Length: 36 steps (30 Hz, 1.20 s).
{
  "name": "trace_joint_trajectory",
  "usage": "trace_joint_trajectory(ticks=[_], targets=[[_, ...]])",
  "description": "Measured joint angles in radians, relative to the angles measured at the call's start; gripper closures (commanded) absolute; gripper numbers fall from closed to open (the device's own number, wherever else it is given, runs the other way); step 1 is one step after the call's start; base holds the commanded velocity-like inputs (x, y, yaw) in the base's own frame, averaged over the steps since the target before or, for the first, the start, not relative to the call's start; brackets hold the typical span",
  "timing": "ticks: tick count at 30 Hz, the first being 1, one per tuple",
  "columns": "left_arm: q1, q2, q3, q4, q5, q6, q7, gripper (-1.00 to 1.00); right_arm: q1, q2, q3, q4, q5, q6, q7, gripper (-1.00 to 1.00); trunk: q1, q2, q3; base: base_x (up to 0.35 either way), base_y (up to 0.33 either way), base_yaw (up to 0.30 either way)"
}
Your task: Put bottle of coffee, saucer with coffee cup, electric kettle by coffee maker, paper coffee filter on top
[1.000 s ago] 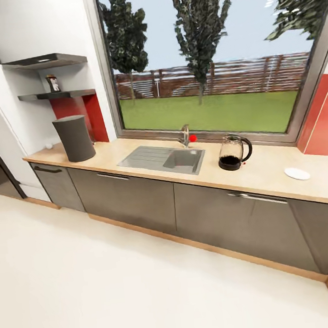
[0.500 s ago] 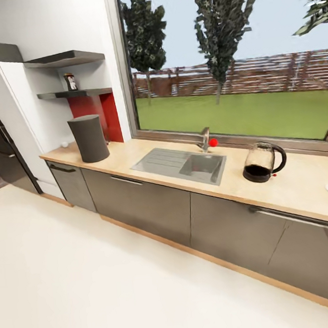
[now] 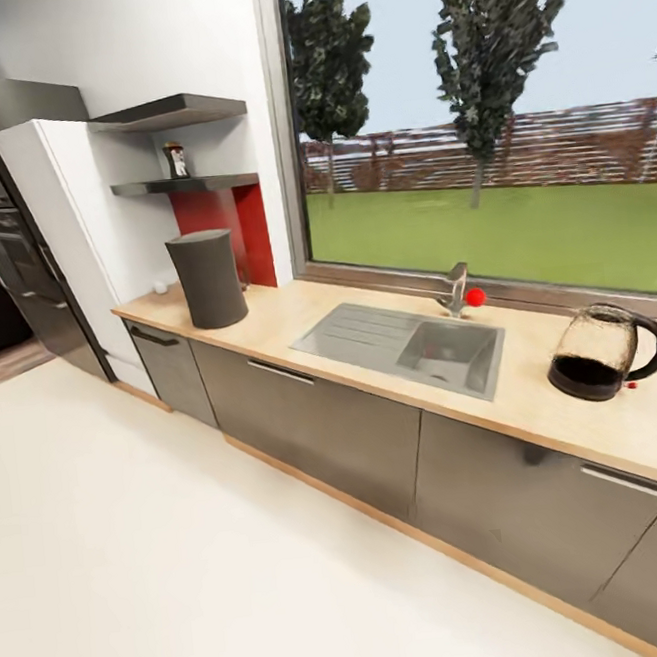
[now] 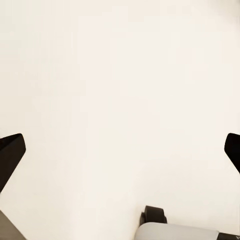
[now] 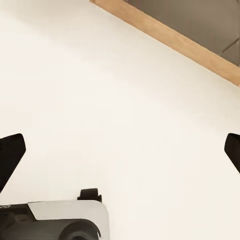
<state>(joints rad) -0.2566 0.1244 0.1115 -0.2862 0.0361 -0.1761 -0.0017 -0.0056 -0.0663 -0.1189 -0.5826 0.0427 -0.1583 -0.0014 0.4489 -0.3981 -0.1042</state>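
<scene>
Approaching counter: glass electric kettle (image 3: pixel 599 353) looks fragile, grab its handle; both grippers wide open, holding nothing.

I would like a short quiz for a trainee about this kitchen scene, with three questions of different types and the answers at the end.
1. True or false: the electric kettle stands directly beside the coffee maker.
2. Where is the bottle of coffee now?
A. In the sink
B. On the lower wall shelf
C. On the floor
3. Fill in the missing word: both wrist views show each gripper's fingertips far apart above the bare floor, so the left gripper and the right gripper are both ____.

Key:
1. False; the sink lies between them.
2. B
3. open
</scene>
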Motion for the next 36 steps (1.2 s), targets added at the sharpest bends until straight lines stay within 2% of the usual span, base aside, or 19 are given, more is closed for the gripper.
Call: trace_joint_trajectory(ticks=[25, 36], targets=[[0.001, 0.000, 0.002, 0.000, 0.001, 0.000, -0.001, -1.00, 0.000, 0.003, 0.003, 0.001, 0.002, 0.000, 0.003, -1.00, 0.000, 0.000, 0.000, 0.302, 0.204, 0.178], [0.001, 0.001, 0.001, 0.001, 0.000, 0.000, -0.001, -1.00, 0.000, 0.003, 0.003, 0.001, 0.002, 0.000, 0.003, -1.00, 0.000, 0.000, 0.000, 0.320, 0.121, 0.177]])
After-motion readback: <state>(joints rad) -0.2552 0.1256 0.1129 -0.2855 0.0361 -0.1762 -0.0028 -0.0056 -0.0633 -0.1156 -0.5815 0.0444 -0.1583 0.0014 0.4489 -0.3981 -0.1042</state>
